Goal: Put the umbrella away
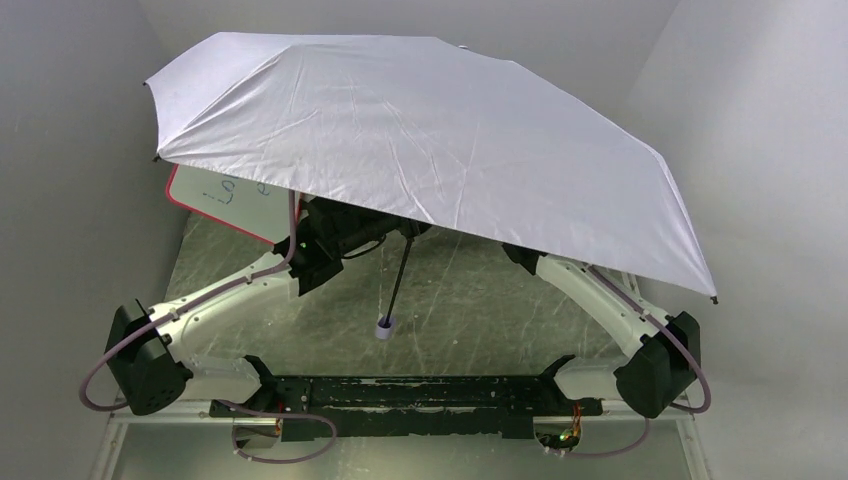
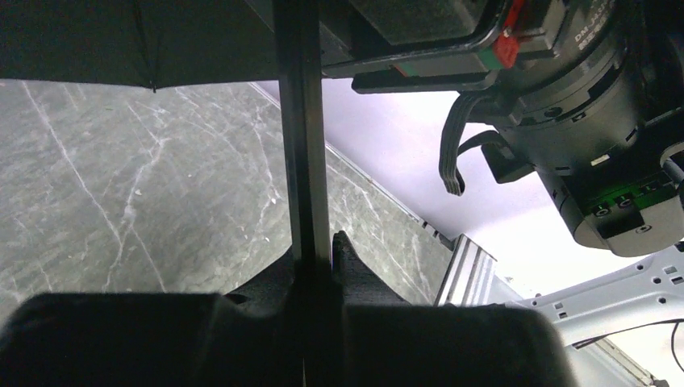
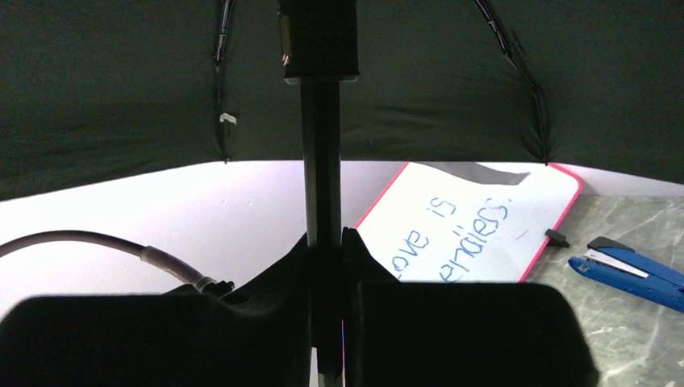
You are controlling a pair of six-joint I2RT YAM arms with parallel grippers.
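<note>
Umbrella (image 1: 430,150) fully open, canopy over the desk (image 1: 470,290), handle (image 1: 385,325) pointing down. Left jaws clamped on the shaft (image 2: 302,161). Right jaws clamped on it too, just below the runner (image 3: 320,40). To collapse it, probably hold the shaft rigid and draw the runner straight along it, without twisting.

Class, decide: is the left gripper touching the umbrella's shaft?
Touching. In the left wrist view the left gripper has both fingers pressed against the umbrella's shaft, no gap visible.

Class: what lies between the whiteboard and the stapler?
A small black piece at the whiteboard's edge, then bare table up to the stapler; right wrist view.
</note>
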